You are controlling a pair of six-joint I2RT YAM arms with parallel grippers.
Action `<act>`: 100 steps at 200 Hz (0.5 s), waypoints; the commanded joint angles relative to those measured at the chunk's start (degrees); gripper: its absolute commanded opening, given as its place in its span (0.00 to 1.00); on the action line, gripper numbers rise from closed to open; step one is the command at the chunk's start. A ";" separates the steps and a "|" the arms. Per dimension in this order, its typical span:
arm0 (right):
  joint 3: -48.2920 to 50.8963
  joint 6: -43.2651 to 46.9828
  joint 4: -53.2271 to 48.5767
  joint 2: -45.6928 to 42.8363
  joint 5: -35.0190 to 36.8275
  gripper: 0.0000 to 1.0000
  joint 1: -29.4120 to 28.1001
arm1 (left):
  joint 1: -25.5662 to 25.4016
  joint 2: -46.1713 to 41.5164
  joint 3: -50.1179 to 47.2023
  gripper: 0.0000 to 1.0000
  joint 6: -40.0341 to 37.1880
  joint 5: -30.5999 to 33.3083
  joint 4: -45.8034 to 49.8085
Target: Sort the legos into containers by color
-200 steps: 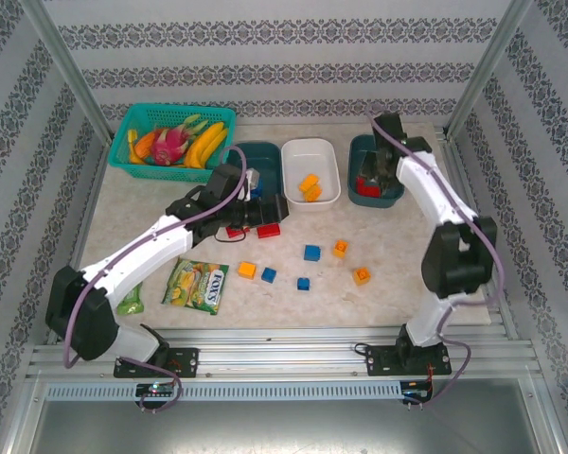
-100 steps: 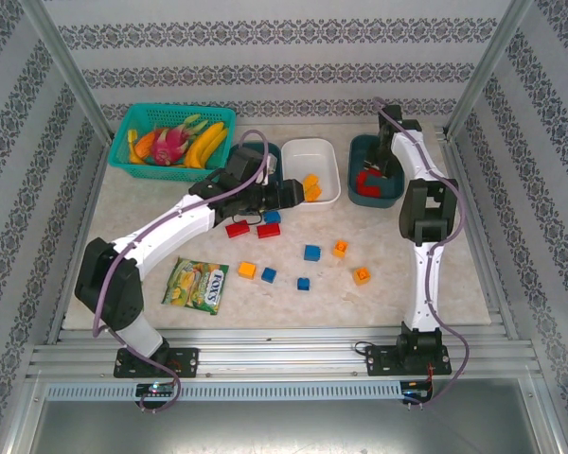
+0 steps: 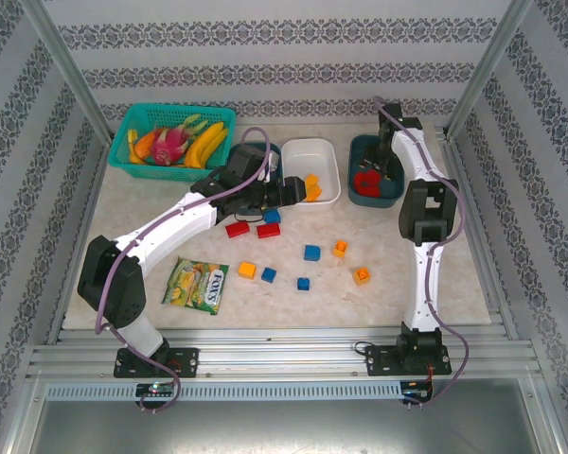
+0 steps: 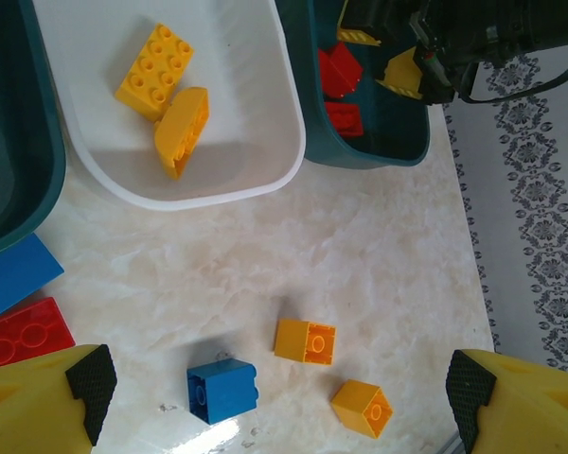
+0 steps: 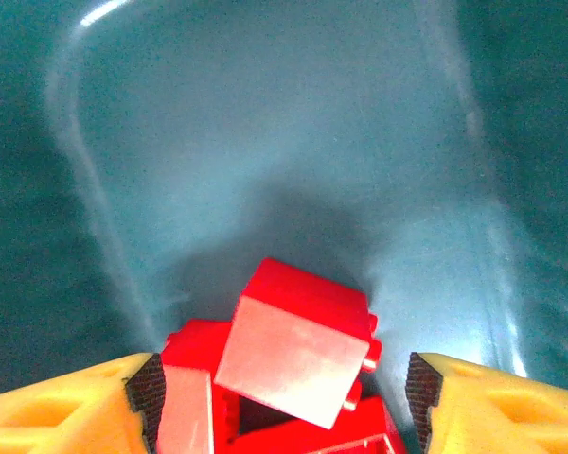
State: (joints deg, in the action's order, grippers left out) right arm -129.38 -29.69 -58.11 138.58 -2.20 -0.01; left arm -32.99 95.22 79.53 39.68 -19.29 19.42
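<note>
On the pale marbled tabletop (image 3: 142, 208) stand a dark teal plastic tub (image 4: 9, 142), a white rounded plastic tub (image 4: 218, 186) holding two orange-yellow bricks (image 4: 156, 71), and a second dark teal tub (image 3: 354, 161) with red bricks piled inside. The right gripper (image 5: 284, 378) hangs inside that second tub, its jaws spread clear of a tilted red brick (image 5: 293, 340) lying released on the pile. The left gripper (image 4: 279, 383) is spread wide and empty over the table just before the white tub, with loose red bricks (image 3: 237, 229), blue bricks (image 3: 311, 253) and orange bricks (image 3: 362, 275) scattered nearby.
</note>
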 commanded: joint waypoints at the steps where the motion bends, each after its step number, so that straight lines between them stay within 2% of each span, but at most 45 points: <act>1: 0.82 0.41 -0.70 -8.65 1.29 0.73 -0.49 | -0.67 -1.41 3.07 0.92 -1.08 0.72 0.36; 34: 12.43 0.90 5.33 -21.82 2.75 0.78 -3.13 | -0.67 -3.34 1.96 0.92 -3.39 3.98 7.71; 72: 40.04 1.28 21.15 -43.54 -0.58 0.78 -10.32 | -0.84 -5.34 -2.78 0.85 -4.41 9.78 14.10; 100: 60.19 0.34 29.85 -58.02 -4.89 0.78 -16.49 | -1.63 -5.30 -6.95 0.78 -3.43 10.26 14.01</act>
State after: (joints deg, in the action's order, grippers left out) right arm -82.15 -29.56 -37.28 88.42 -3.36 -12.88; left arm -33.06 90.67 76.05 36.91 -11.57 29.67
